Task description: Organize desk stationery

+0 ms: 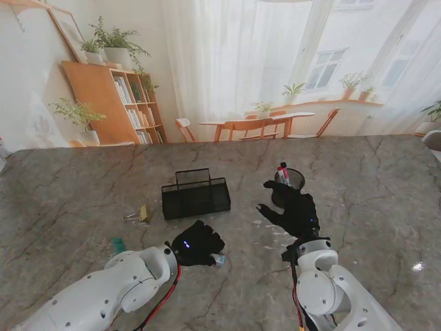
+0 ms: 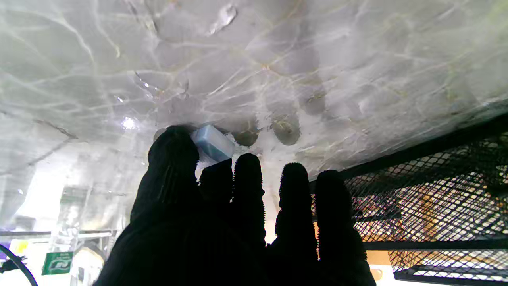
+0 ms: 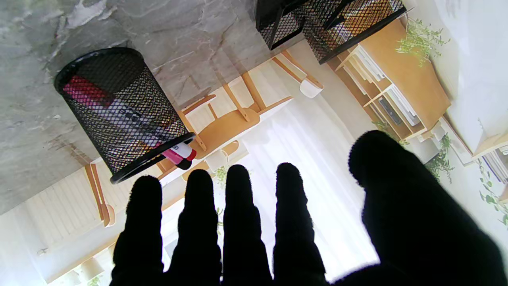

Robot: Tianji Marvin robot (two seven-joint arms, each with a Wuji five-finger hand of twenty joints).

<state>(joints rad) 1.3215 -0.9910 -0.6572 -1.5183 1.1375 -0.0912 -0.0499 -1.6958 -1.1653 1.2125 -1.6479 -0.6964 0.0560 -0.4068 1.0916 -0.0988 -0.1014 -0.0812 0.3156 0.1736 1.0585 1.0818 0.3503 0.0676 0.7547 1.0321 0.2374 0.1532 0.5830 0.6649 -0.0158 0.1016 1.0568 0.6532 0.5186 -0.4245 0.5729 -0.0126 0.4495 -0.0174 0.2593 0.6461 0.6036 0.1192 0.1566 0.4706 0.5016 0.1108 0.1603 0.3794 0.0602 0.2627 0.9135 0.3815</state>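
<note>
My left hand (image 1: 198,242) lies low on the marble table, nearer to me than the black mesh tray (image 1: 196,197). Its thumb and forefinger are open around a small pale blue eraser-like block (image 2: 213,143), which peeks out at the hand's right side (image 1: 218,259). My right hand (image 1: 293,207) hovers open, fingers spread, just in front of the black mesh pen cup (image 1: 292,178). The cup (image 3: 119,111) holds red and pink markers (image 3: 180,152).
A binder clip and a small yellowish item (image 1: 142,213) lie left of the tray. A teal object (image 1: 118,244) sits near my left forearm. The table (image 1: 372,200) stretches wide to the right.
</note>
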